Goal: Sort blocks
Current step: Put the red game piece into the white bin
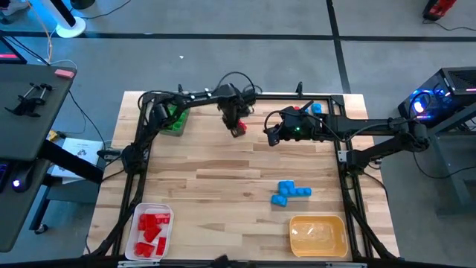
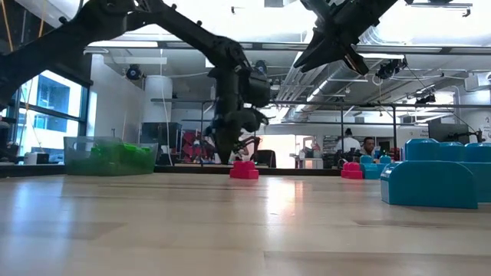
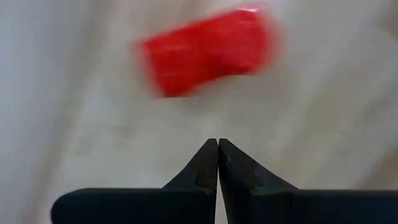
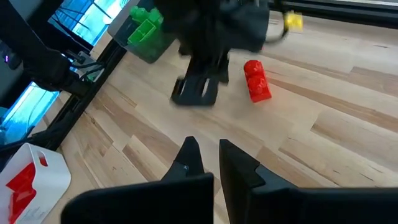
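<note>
A red block (image 1: 239, 131) stands upright on the wooden table near the far edge, also seen as the red block (image 4: 256, 81) in the right wrist view. My left gripper (image 3: 217, 142) points straight down just beside it, shut and empty; the red block (image 3: 208, 50) lies a little off its tips. My right gripper (image 1: 272, 136) hangs above the table right of the red block, shut, holding nothing. A cluster of blue blocks (image 1: 291, 192) lies at the near right. More blue and red blocks (image 1: 311, 109) sit at the far right.
A grey tray with green blocks (image 1: 175, 119) stands at the far left. A white tray with red blocks (image 1: 152, 231) is at the near left, and a yellow tray (image 1: 318, 235) at the near right. Bare wood lies in the table's middle.
</note>
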You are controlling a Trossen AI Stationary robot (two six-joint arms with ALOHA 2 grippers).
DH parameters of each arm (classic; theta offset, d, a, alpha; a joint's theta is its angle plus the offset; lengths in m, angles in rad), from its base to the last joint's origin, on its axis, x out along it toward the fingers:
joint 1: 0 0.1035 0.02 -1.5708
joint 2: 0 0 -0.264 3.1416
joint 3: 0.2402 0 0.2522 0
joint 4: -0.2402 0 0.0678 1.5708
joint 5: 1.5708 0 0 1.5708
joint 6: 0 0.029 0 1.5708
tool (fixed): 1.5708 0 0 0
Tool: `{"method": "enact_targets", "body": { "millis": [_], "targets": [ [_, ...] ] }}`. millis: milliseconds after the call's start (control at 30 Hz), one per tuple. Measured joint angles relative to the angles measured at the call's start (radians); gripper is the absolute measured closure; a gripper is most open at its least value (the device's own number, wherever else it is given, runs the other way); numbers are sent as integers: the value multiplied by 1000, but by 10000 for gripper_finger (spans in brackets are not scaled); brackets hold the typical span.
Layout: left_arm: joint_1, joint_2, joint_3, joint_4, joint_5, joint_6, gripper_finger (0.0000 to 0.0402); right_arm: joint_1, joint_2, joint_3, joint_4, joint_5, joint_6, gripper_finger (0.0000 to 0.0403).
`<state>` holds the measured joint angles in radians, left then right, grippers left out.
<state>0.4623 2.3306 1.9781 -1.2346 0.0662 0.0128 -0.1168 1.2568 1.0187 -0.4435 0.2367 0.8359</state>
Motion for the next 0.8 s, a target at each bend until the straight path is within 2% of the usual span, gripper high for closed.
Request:
{"method": "enact_targets", "body": {
  "millis": [100,200,300,433,500,633,800],
  "targets": [
    [-51,-2,0,9,32,30,401,0,0,0,0,0,-8,402],
    [-77,-31,-1,47,-54,70,401,0,0,0,0,-1,-10,402],
    [-36,-87,-1,107,-102,85,401,0,0,0,-1,-5,-11,402],
    [51,-134,1,231,-104,94,401,0,0,0,-2,-5,-11,402],
    [96,-130,1,273,-82,96,401,0,0,0,-2,-6,-11,402],
    [145,-85,1,278,67,103,401,0,0,0,-3,-8,-9,402],
    [125,-19,-1,254,89,121,401,0,0,0,-4,-9,-2,402]
  ]
}}
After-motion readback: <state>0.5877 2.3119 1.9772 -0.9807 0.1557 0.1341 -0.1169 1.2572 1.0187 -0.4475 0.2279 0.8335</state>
